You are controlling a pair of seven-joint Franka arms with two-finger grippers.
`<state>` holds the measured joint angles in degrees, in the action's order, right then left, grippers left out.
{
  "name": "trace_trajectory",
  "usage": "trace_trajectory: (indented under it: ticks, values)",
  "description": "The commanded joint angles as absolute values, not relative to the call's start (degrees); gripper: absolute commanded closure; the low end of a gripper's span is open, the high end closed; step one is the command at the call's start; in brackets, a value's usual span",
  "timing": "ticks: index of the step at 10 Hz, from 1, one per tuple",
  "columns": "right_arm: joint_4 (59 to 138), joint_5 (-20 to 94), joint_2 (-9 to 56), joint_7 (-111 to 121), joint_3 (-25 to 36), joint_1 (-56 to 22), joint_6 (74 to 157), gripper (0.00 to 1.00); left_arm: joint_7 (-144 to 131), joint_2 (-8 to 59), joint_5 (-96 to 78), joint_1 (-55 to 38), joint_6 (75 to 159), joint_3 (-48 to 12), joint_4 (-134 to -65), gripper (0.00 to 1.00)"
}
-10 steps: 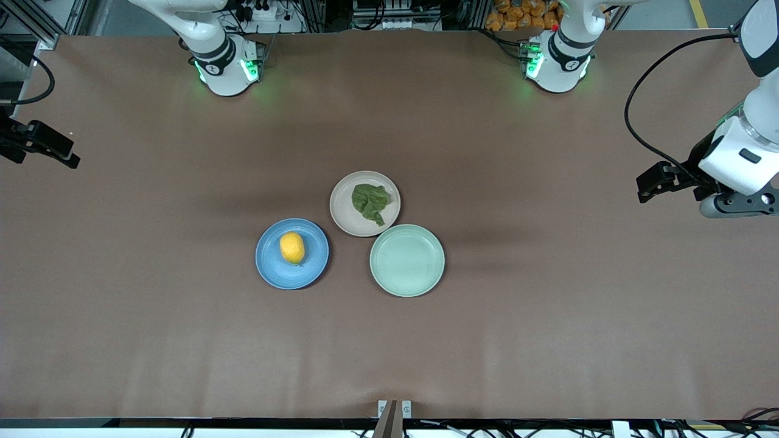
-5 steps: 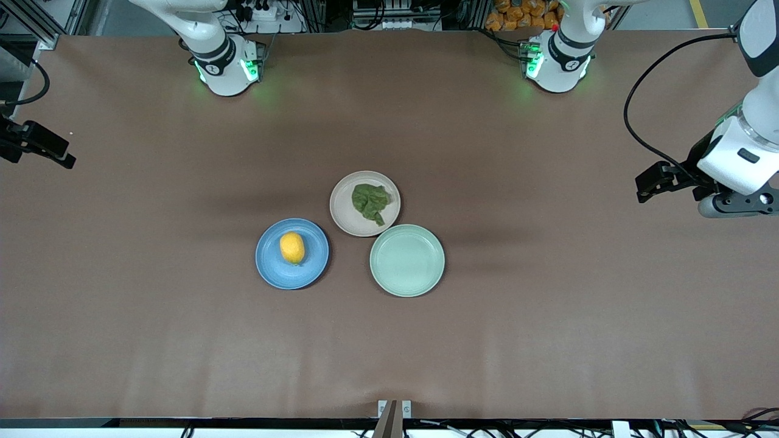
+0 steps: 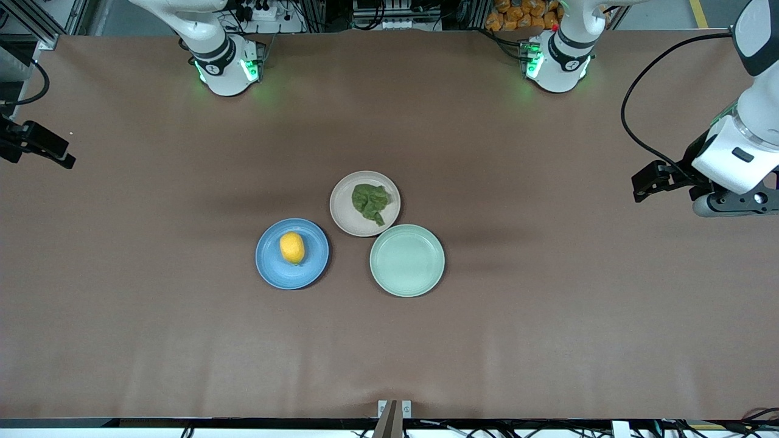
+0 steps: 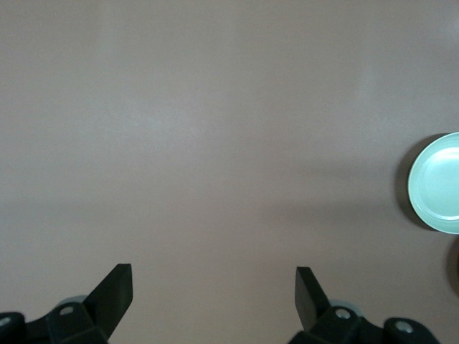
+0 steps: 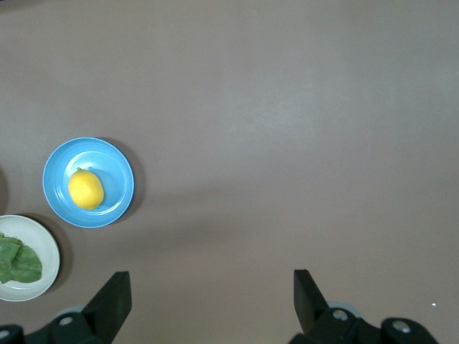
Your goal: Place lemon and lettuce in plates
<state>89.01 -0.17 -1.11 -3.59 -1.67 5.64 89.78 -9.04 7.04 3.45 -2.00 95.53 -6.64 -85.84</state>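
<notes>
The yellow lemon [image 3: 292, 247] lies on the blue plate [image 3: 272, 267]. The dark-green lettuce [image 3: 370, 202] lies on the beige plate [image 3: 342, 214], which stands farther from the camera. Both also show in the right wrist view: lemon [image 5: 85, 190], blue plate [image 5: 115, 168], lettuce [image 5: 18, 260], beige plate [image 5: 39, 236]. My right gripper [image 5: 211, 281] is open and empty, up over bare table at the right arm's end [image 3: 52, 152]. My left gripper [image 4: 214, 276] is open and empty, up over bare table at the left arm's end [image 3: 648, 182]. Both are well apart from the plates.
An empty pale mint-green plate [image 3: 407, 260] stands beside the beige and blue plates, toward the left arm's end; its edge shows in the left wrist view [image 4: 437, 183]. The brown table [image 3: 152, 334] is bare around the three plates.
The left gripper has drifted slightly toward the plates and the right gripper slightly toward its end of the table. The lemon, lettuce and plates have not moved.
</notes>
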Motion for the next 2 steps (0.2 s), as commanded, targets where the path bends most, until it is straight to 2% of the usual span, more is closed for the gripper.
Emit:
trace_trajectory:
  ticks: [1, 2]
  values:
    - [88.33, -0.62, -0.88, -3.60, -2.37, 6.50, 89.21, 0.00, -10.44, 7.12, 4.48, -2.63, 95.80, -7.11, -85.52, 0.00]
    - [88.33, -0.62, -0.88, -3.60, -2.37, 6.42, 89.21, 0.00, -11.50, 7.12, 4.57, -3.07, 95.80, -7.21, -85.43, 0.00]
